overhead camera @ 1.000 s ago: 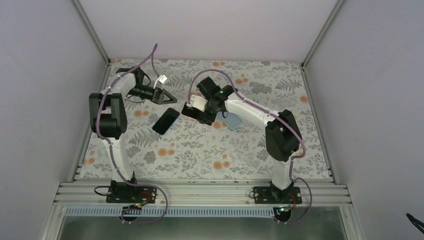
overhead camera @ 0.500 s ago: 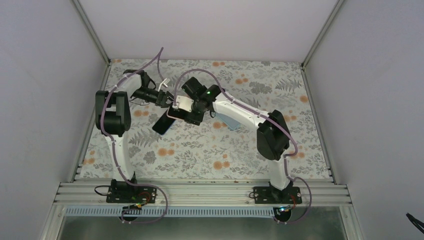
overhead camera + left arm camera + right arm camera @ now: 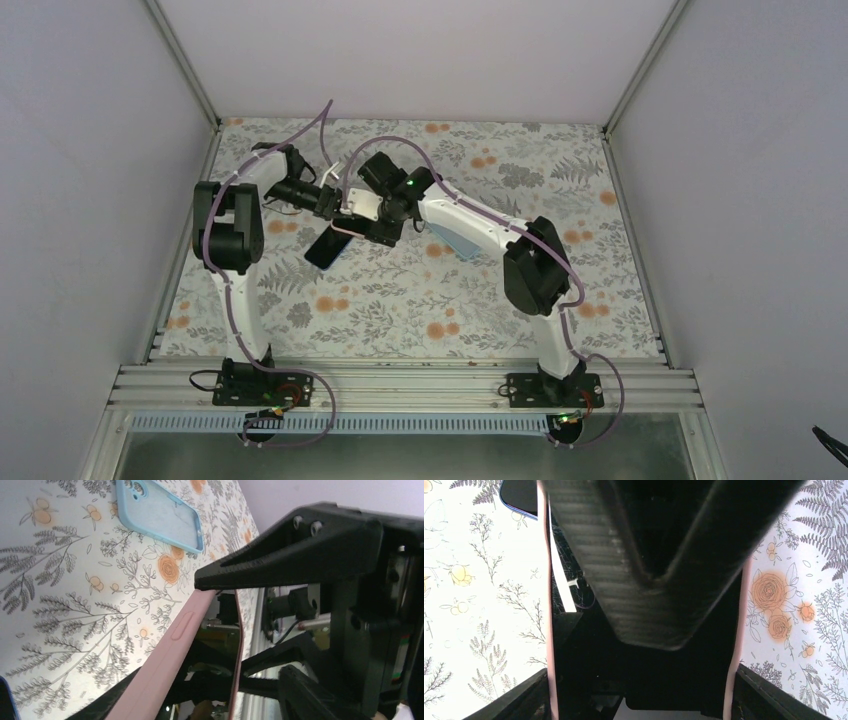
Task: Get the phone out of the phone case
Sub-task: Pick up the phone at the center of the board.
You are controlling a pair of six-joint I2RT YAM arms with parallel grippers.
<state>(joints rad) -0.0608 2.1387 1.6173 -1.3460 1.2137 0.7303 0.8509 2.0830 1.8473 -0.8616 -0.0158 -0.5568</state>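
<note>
My right gripper is shut on a pink phone case, one finger on each long side. The dark phone sits inside it. The case is held up off the table. My left gripper has come up to the case's end with its jaws apart. Its upper finger touches the case's top corner and crosses the screen in the right wrist view. Its lower finger stands clear on the other side.
A second dark phone lies bare on the floral table just below the grippers. An empty light-blue case lies to the right, partly under my right arm. The enclosure walls border the table.
My right arm carried the pink case leftward and my left gripper moved right to meet it. The left jaws have narrowed around the case's end.
</note>
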